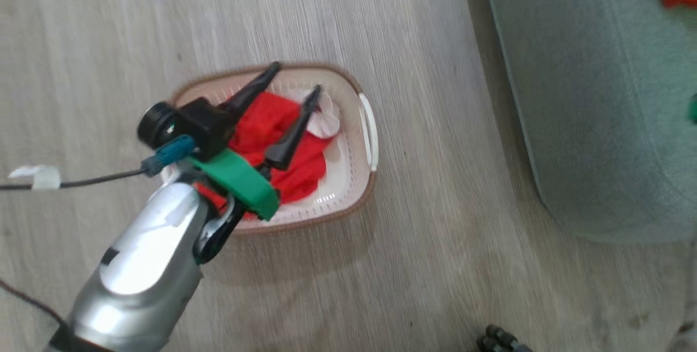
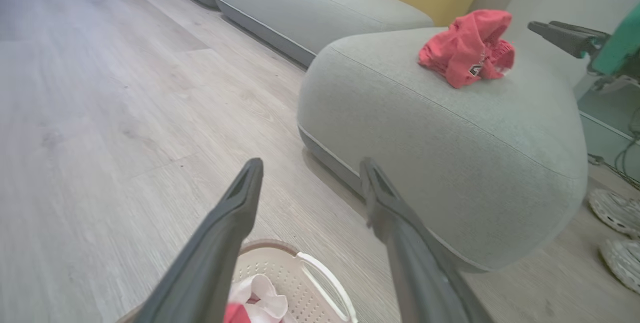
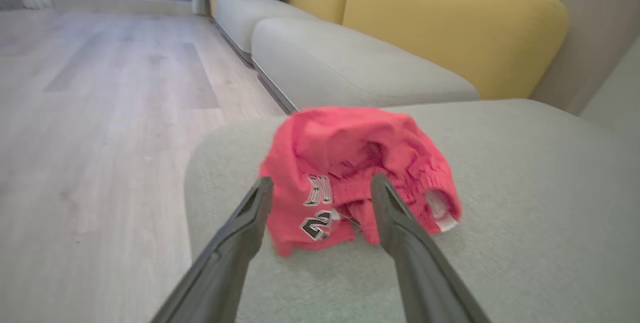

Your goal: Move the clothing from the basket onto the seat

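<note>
Pale wood floor (image 1: 163, 14) takes up most of the shot. The grey-green seat (image 2: 450, 138) sits off to the robot's right of the basket with a strip of floor between them. One crumpled red garment (image 3: 350, 163) with black-and-white lettering is lying on top of it. The basket (image 1: 348, 188) is on the floor. A heap of red clothing (image 1: 272, 123) covers most of its bottom, with a small white piece (image 1: 329, 120) tucked at the end by the white handle (image 1: 370, 128). Left gripper (image 1: 295, 78) hangs over the basket, fingers spread wide, nothing in them. Can't tell if the tips touch the fabric. Right gripper (image 3: 321, 180) is spread wide too, both fingers short of the garment on the seat, not pinching it.
</note>
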You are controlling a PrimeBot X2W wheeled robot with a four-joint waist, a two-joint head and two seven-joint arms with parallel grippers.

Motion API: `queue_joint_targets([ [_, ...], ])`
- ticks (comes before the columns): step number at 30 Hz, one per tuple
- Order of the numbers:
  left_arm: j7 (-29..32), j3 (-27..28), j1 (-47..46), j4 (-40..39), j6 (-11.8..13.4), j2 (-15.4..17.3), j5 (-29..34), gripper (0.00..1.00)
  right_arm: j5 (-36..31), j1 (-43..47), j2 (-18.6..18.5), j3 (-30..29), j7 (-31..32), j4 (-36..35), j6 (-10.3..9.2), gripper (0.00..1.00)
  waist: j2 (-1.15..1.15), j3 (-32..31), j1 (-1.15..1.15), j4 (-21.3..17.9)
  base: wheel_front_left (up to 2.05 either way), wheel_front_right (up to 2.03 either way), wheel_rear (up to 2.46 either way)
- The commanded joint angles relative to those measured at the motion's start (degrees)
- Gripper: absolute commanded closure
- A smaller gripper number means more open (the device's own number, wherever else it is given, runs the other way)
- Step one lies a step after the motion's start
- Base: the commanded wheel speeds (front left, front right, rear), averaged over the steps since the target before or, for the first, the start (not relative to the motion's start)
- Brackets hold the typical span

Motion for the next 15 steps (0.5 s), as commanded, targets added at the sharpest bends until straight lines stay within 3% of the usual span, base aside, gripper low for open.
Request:
queue_joint_targets([
  [1,-0.3,3.6,0.7,-0.9,-0.1,0.3,0.6,0.00,0.7,1.9,0.1,2.7,-0.4,-3.2,-0.02,0.00,0.00,-3.8,0.01,1.7,0.00,0.00,0.00],
  [8,-0.3,13.7,6.1,2.5,-0.1,-2.3,3.5,0.00,5.3,8.1,2.3,11.5,-0.4,-9.3,-0.02,0.00,0.00,-9.6,0.01,5.5,0.00,0.00,0.00],
  [15,-0.3,24.1,10.7,4.6,-0.1,-4.7,7.8,0.00,8.7,11.4,3.0,19.0,-0.4,-10.9,-0.02,0.00,0.00,-13.8,0.01,9.0,0.00,0.00,0.00],
])
